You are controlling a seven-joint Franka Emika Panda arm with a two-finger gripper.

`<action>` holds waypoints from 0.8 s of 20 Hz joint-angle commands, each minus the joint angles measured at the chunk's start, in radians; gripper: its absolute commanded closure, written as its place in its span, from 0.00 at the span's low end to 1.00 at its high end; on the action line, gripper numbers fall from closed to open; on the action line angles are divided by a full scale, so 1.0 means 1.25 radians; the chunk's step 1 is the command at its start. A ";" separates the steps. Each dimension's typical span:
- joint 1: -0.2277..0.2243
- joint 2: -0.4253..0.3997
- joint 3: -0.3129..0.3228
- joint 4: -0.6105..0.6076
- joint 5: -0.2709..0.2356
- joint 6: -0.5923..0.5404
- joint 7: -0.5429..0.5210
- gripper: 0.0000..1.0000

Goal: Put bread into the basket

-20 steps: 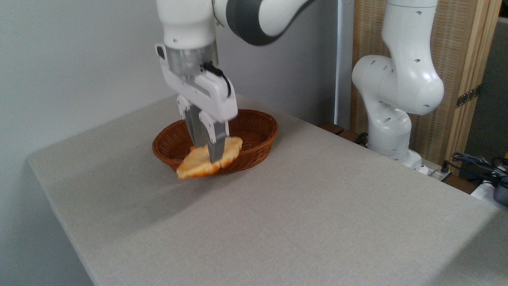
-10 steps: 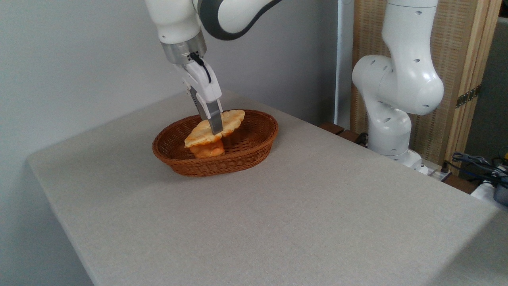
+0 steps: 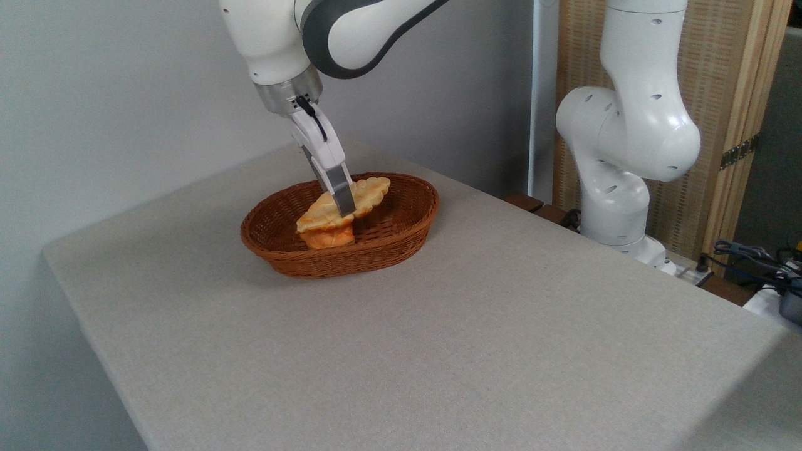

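Currently, the single fixed camera is showing the arm (image 3: pixel 326 37) reaching down from the upper left, with the gripper (image 3: pixel 343 202) tilting toward the right over the basket (image 3: pixel 401 241). The visible finger (image 3: pixel 340 186) is lying across the middle of the bread (image 3: pixel 369 191); the gripper is viewed edge-on, and it is opening and letting go of the bread. The bread is sitting in the basket, tilting, with its right end higher near the far rim and its left end lower. That lower end is sitting directly over a small orange bun (image 3: pixel 327 237), which is resting on the basket floor; whether bread and bun are touching cannot be told.

The basket is standing on the grey table (image 3: pixel 438 351), near the far left corner and well apart from the near edge. The arm's base (image 3: pixel 617 207) is standing beyond the table's right far edge, in front of a woven screen (image 3: pixel 714 81). Cables (image 3: pixel 752 257) are lying at the right edge of the view.
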 commanded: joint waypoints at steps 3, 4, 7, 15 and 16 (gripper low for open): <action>0.002 -0.007 0.001 0.006 -0.017 -0.028 -0.004 0.00; 0.002 -0.007 0.002 0.006 -0.017 -0.028 -0.004 0.00; 0.002 -0.012 0.005 0.010 -0.018 -0.029 -0.005 0.00; 0.014 -0.027 0.077 0.071 -0.012 -0.031 -0.005 0.00; 0.014 -0.029 0.099 0.077 -0.010 -0.029 -0.004 0.00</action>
